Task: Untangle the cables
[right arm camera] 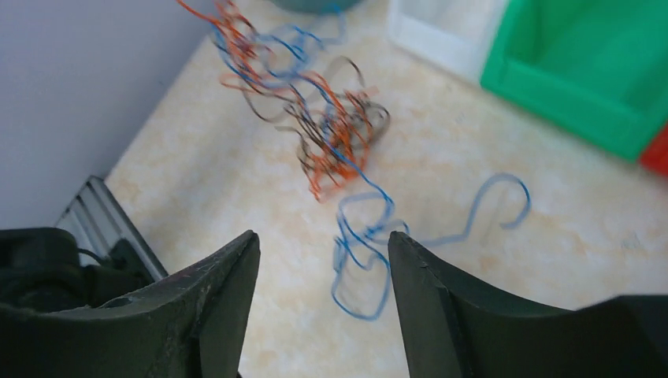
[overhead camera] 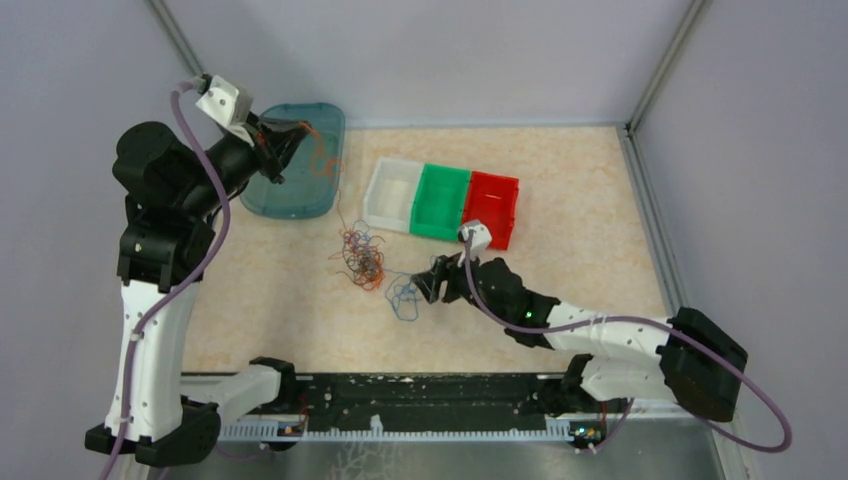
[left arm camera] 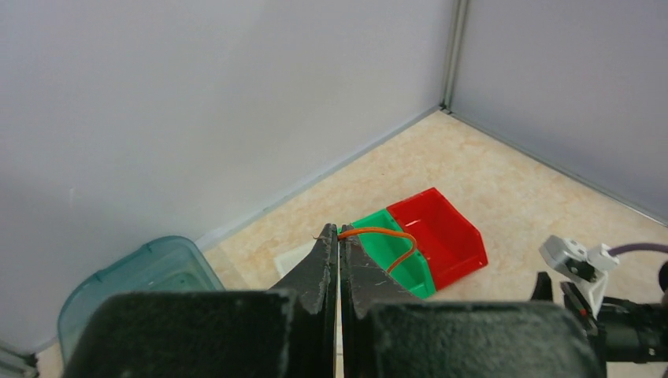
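The cables lie as a tangle [overhead camera: 361, 258] of red-orange, blue and dark wires on the table, also in the right wrist view [right arm camera: 331, 134]. A loose blue wire [overhead camera: 403, 296] lies just right of it. My left gripper [overhead camera: 303, 131] is raised over the teal bin [overhead camera: 272, 203] and shut on a red-orange wire [left arm camera: 387, 233], which curls out of the fingertips [left arm camera: 325, 244] and hangs down [overhead camera: 321, 158]. My right gripper [overhead camera: 428, 284] is open and low beside the blue wire [right arm camera: 358, 256], which lies between and just beyond its fingers [right arm camera: 417, 268].
White [overhead camera: 391, 192], green [overhead camera: 443, 200] and red [overhead camera: 492, 207] small bins stand in a row at the back of the table. The teal bin is at the back left. Grey walls enclose the table; a metal rail runs along the near edge [overhead camera: 400, 425].
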Controlling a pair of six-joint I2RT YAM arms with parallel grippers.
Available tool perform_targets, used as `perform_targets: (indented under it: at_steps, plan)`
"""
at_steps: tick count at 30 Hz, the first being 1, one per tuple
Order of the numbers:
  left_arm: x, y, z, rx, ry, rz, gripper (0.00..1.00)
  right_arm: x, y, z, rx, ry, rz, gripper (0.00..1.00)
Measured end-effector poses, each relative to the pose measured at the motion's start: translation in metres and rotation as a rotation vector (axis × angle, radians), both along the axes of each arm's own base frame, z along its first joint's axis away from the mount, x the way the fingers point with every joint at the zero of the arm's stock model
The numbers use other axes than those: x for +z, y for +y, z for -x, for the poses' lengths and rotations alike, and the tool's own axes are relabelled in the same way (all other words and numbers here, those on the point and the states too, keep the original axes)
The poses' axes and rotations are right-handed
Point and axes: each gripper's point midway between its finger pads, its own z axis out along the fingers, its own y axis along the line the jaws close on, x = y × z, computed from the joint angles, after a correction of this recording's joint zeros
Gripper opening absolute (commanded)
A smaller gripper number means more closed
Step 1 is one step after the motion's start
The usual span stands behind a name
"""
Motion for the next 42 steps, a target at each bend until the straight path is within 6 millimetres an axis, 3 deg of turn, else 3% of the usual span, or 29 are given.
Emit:
perform_targets:
  at_steps: [5,8,16,21,23,26,28,33,38,42]
  plan:
    - [-0.003,-0.013,0.01,-0.087,0.031,0.022,0.0,0.074,0.044,-0.013,0.109,-0.144,-0.075,0.67]
    - [-0.003,-0.019,0.015,-0.128,0.048,0.036,0.0,0.082,0.069,-0.018,0.179,-0.206,-0.071,0.68]
    - [0.005,-0.026,0.027,-0.19,0.067,0.073,0.0,-0.005,0.109,-0.034,0.308,-0.187,0.102,0.68]
    - [0.01,-0.028,0.033,-0.206,0.071,0.084,0.0,-0.027,0.132,-0.045,0.327,-0.191,0.096,0.63]
    - [0.011,-0.028,0.035,-0.209,0.074,0.086,0.0,-0.03,0.142,-0.053,0.315,-0.202,0.09,0.54]
    - [0.014,-0.028,0.037,-0.214,0.074,0.091,0.0,-0.036,0.153,-0.067,0.277,-0.222,0.095,0.2]
    - [0.016,-0.028,0.039,-0.214,0.072,0.093,0.0,-0.04,0.153,-0.074,0.242,-0.225,0.105,0.0]
    - [0.018,-0.026,0.041,-0.205,0.063,0.09,0.0,-0.045,0.139,-0.082,0.152,-0.229,0.121,0.0]
    - [0.024,-0.015,0.036,-0.133,0.018,0.08,0.0,-0.057,0.097,-0.075,0.054,-0.184,0.159,0.0]
    - [0.04,0.003,0.028,-0.016,-0.08,0.063,0.0,-0.06,0.069,-0.066,-0.013,-0.13,0.159,0.0]
